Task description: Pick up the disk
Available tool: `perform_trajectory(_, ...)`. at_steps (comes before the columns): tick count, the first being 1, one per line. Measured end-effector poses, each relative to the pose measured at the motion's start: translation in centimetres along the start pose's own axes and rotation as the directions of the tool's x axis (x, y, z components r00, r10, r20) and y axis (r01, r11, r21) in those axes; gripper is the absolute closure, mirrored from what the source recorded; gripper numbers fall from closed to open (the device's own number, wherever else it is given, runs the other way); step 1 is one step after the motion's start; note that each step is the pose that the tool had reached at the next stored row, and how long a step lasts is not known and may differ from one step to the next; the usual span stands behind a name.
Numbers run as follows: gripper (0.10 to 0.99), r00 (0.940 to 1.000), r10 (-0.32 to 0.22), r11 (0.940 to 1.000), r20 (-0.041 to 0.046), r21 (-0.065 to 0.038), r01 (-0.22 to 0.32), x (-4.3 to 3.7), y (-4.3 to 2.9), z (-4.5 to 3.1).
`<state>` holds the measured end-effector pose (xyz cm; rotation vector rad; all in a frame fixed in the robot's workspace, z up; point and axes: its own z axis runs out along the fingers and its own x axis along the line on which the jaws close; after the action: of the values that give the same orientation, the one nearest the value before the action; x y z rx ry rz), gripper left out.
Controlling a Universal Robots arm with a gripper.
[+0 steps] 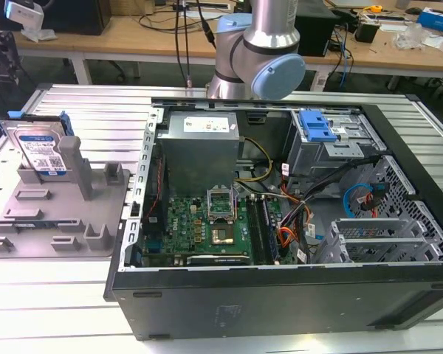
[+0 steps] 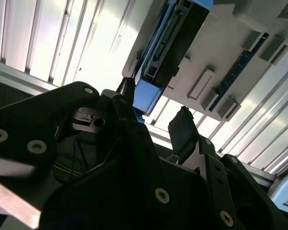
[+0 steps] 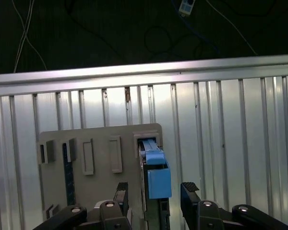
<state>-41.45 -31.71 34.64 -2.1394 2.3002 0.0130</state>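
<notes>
Silver-grey flat rectangular disk [image 1: 34,147] with white-and-blue label and blue plastic side rails stands on edge in the moulded grey plastic fixture [image 1: 59,221]. Fixture sits on the ribbed aluminium tabletop [image 1: 52,310], to the exterior view's left of the open black metal computer case [image 1: 280,302]. Black two-finger pincer [image 3: 156,187] is open and gripping nothing. In the first wrist view, the disk's blue edge lines up between its fingers.

Electronics lab: open computer case [image 1: 280,243], cluttered workbenches [image 1: 133,37].
</notes>
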Motion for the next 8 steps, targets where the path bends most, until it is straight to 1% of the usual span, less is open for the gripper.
perform_trajectory(8,0.529,1.0,-0.002,1.0,-0.0002,0.0,0.002,-0.16,-0.02,0.68)
